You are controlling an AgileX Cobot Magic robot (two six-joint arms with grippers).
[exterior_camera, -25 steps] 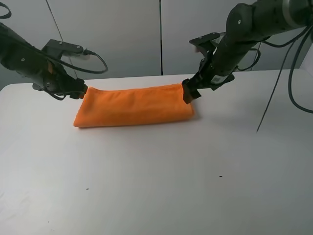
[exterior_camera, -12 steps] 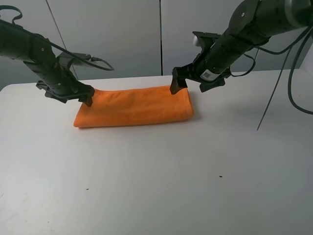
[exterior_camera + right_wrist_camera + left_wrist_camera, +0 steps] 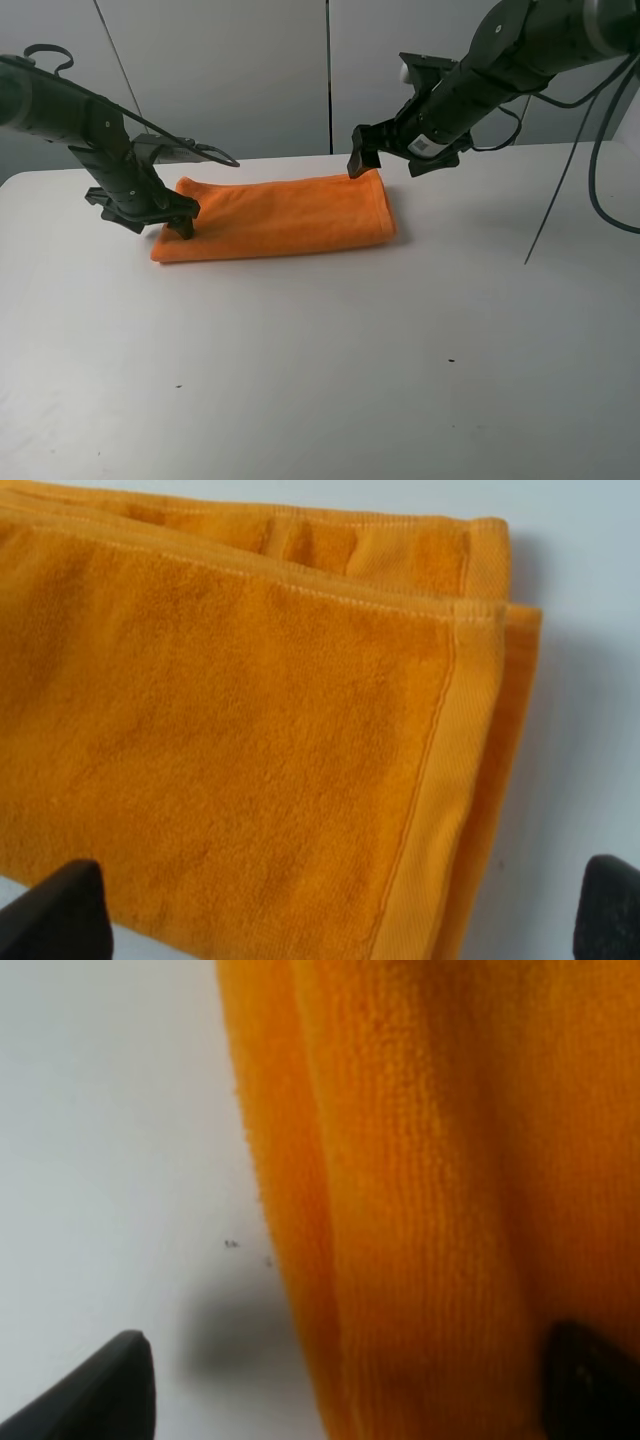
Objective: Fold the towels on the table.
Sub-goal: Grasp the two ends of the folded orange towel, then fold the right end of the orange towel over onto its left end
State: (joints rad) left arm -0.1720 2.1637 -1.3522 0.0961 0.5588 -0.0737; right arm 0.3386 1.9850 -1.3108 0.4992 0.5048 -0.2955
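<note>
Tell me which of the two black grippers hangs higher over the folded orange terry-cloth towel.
The right gripper, above the far right corner of the towel; the left gripper sits low at its left end.

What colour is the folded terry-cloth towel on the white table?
Bright orange; the folded terry-cloth towel shows best in the right wrist view.

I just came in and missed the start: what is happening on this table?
Two robot arms are working on an orange towel that lies on the white table, folded into a long, layered strip. The left gripper is at the towel's left end, one finger over the table and one over the towel. The right gripper is above the right end. Both are open and neither holds the towel.
</note>
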